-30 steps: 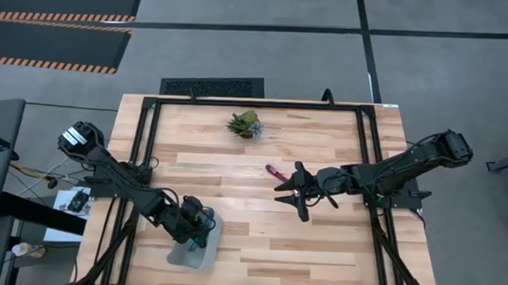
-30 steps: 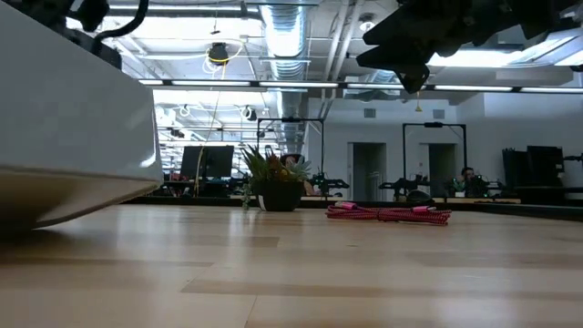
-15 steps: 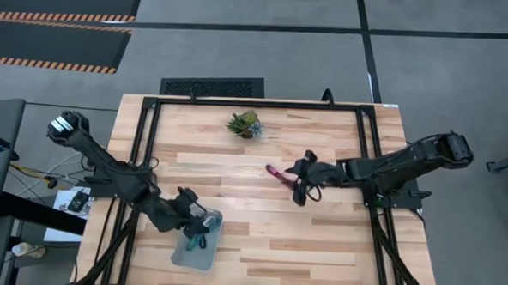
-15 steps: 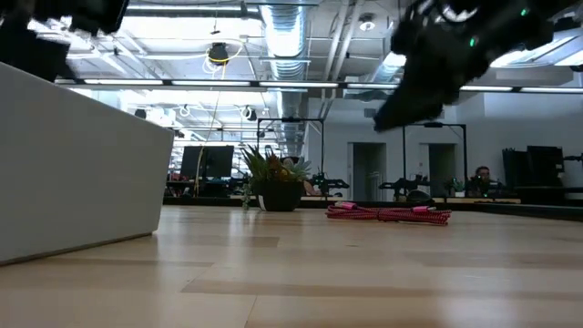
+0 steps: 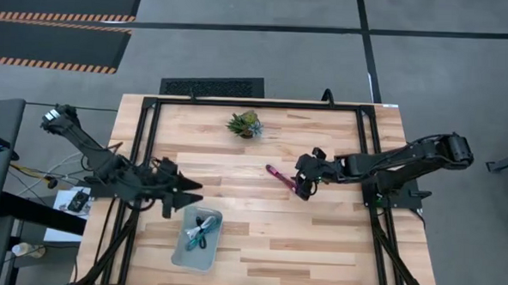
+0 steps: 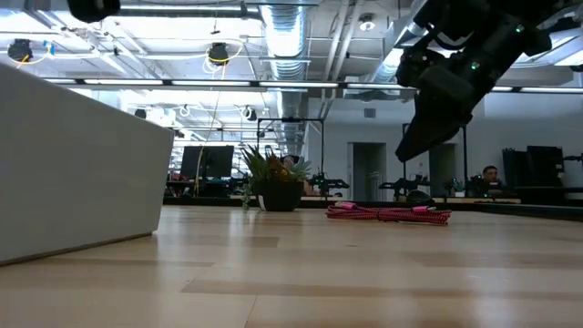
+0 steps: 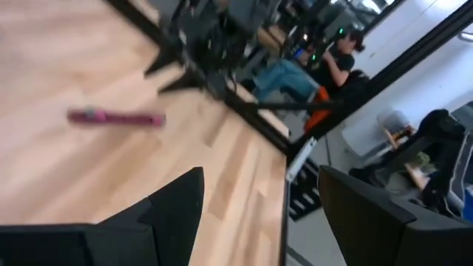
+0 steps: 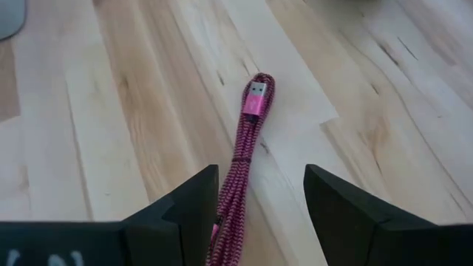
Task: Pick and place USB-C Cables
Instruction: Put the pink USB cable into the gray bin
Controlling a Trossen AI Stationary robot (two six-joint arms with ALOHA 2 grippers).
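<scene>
The magenta-pink USB-C cable lies coiled flat on the wooden table, also seen in the low view. My right gripper hovers open just above its near end, a finger on either side of the cable without touching it. The teal and white-grey cables lie together inside a grey tray near the front left. My left gripper stands open beyond the tray's far edge, nothing between its fingers.
A small potted plant stands at the far middle of the table. Black frame rails run along the table's left, right and far sides. The tray's white wall fills the low view's left. A person sits beyond the table.
My left gripper has drawn back from over the tray toward the table's far-left, leaving the teal cable inside. The tray, tipped up a second ago, has settled flat. My right gripper has turned, come down and moved a little toward the far edge, over the magenta cable.
</scene>
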